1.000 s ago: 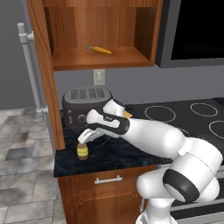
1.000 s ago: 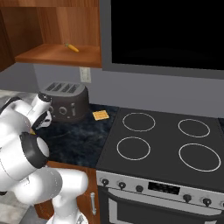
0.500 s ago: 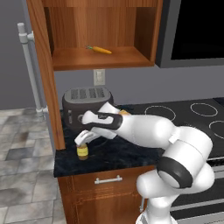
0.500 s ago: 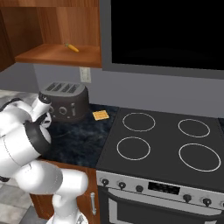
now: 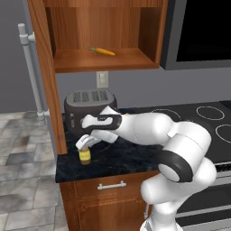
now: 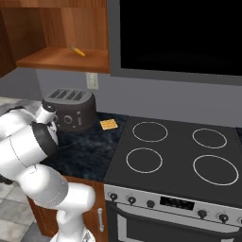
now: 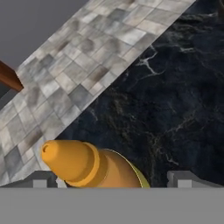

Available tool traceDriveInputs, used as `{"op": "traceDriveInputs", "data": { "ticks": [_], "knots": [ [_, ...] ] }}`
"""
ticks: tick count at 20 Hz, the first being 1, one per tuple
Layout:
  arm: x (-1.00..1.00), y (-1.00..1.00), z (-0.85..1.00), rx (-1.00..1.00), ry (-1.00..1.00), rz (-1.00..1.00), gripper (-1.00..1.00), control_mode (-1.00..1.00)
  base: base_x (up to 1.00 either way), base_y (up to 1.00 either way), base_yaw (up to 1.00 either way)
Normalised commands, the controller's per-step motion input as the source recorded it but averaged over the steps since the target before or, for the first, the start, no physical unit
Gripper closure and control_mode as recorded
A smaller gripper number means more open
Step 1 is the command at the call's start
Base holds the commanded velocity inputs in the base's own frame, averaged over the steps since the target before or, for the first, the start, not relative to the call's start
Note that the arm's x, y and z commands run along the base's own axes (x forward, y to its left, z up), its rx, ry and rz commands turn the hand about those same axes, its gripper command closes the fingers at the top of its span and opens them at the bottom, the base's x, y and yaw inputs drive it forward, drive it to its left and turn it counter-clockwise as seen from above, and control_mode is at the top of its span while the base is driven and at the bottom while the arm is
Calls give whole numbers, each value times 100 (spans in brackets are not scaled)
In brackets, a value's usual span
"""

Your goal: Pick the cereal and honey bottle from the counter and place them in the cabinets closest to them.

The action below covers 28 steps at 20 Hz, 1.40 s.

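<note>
The honey bottle (image 5: 84,156), small and amber with a yellow pointed cap, stands near the left end of the dark counter (image 5: 122,158), in front of the toaster. My gripper (image 5: 84,145) hovers right over its cap, open. In the hand view the honey bottle (image 7: 87,165) lies between my two fingertips (image 7: 42,179), with a gap left on the right side; the gripper (image 7: 114,180) straddles its neck. The upper cabinet (image 5: 99,61) directly above stands open, its wooden door (image 5: 47,76) swung out to the left. The cereal box is out of view.
A dark toaster (image 5: 90,104) stands just behind the bottle. A carrot (image 5: 102,51) lies on the cabinet shelf. A small flat orange-yellow square (image 6: 108,124) lies beside the stove (image 6: 175,156). Open tiled floor borders the counter's left end.
The arm has folded round and stretched out lower over the counter; the hand has edged slightly left and down onto the honey bottle. The bottle has not moved.
</note>
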Motion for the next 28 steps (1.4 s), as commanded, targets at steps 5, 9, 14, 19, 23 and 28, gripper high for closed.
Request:
{"op": "traceDriveInputs", "data": {
  "ticks": [5,9,14,19,23,28],
  "knots": [
    [7,3,-12,-1,0,0,-100,-100,0,0,0],
    [0,13,-15,-3,0,0,100,-100,0,0,0],
    [0,3,-1,0,0,0,100,-100,0,0,0],
    [-5,0,5,0,-5,0,100,-100,0,0,0],
    [-15,0,35,0,-14,0,100,-100,0,0,0],
    [-16,0,57,3,-13,-2,100,-100,0,0,0]
  ]
}}
